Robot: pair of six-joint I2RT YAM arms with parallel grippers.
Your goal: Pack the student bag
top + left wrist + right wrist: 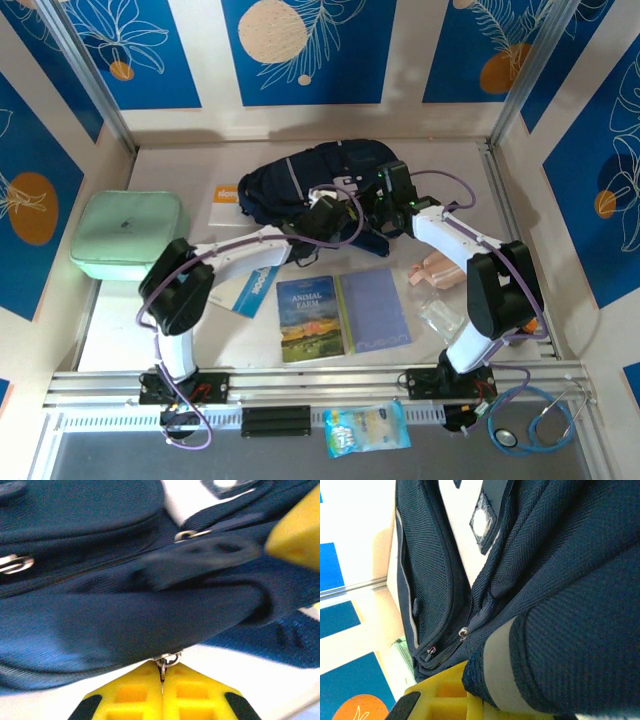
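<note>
I am pinching the zipper pull (168, 660) of the student bag (320, 180) with my left tool (162, 680). Its two yellow fingers are pressing flat together, with the small metal pull caught between their tips, right under the bag's dark navy edge. My right tool (385, 195) is closed too, sitting against the right side of the bag. In its wrist view a fold of navy fabric with a pale grey stripe (497, 675) is draping over the yellow fingers (445, 700), and I cannot tell whether that fold is caught between them.

The bag is lying at the far middle of the counter (180, 170), with both arms reaching in to it. A mint green case (130, 235) is sitting well apart to its left. Nearer to me, an "Animal Farm" book (312, 318) is lying flat, touching a purple notebook (378, 308) on its right. A blue and white booklet (250, 290) is lying partly under my left arm. A snack packet (367, 428) is resting on the front rail, and a stethoscope (540, 425) is lying at the front right corner.
</note>
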